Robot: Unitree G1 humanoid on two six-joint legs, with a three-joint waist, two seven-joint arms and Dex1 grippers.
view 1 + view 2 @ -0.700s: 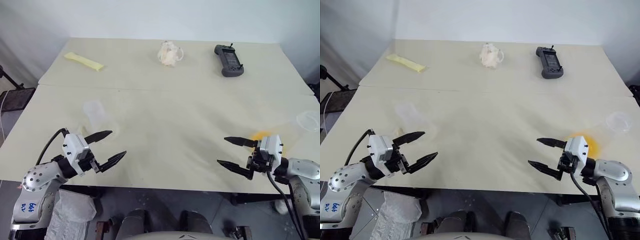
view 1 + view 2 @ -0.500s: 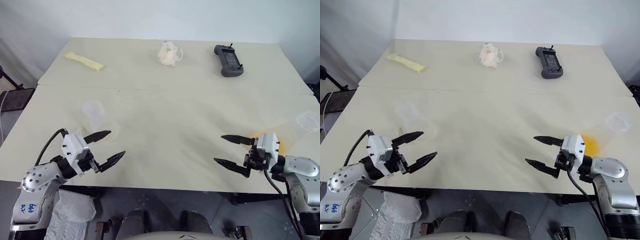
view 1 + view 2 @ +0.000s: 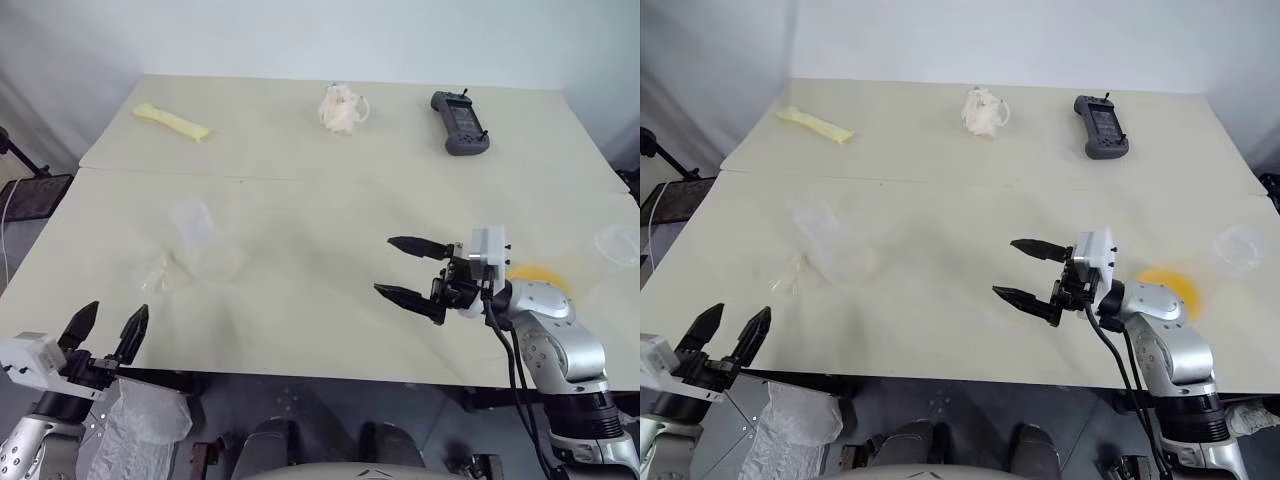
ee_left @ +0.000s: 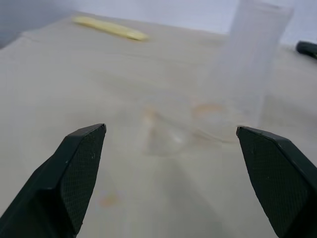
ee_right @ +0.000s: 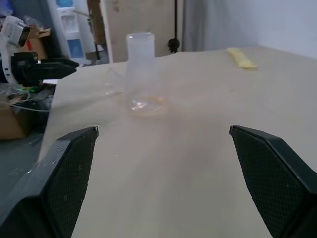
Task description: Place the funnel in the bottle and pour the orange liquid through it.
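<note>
We list one pale table point(image 3: 330, 200) as the clock face, six o'clock nearest us.

Item: the bottle point(image 3: 192, 228), clear, standing upright at about nine o'clock, in the left half of the table.
Item: the funnel point(image 3: 160, 272), clear and hard to make out, lying on the table just beside the bottle on its near side; we cannot tell whether they touch.
Item: the orange liquid point(image 3: 537, 275), in a clear vessel at about four o'clock, just behind the right arm.
Item: the clear round rim of that vessel at three o'clock, by the right edge.
Item: a pale yellow strip point(image 3: 170, 121) at ten o'clock; a crumpled white wad point(image 3: 343, 108) at twelve; a dark handheld controller point(image 3: 458, 121) at one.

Item: left gripper point(image 3: 105, 330), at seven o'clock off the near edge, jaws spread wide, empty.
Item: right gripper point(image 3: 402, 269), over the table at five o'clock, aimed toward nine, jaws spread wide, empty.
</note>
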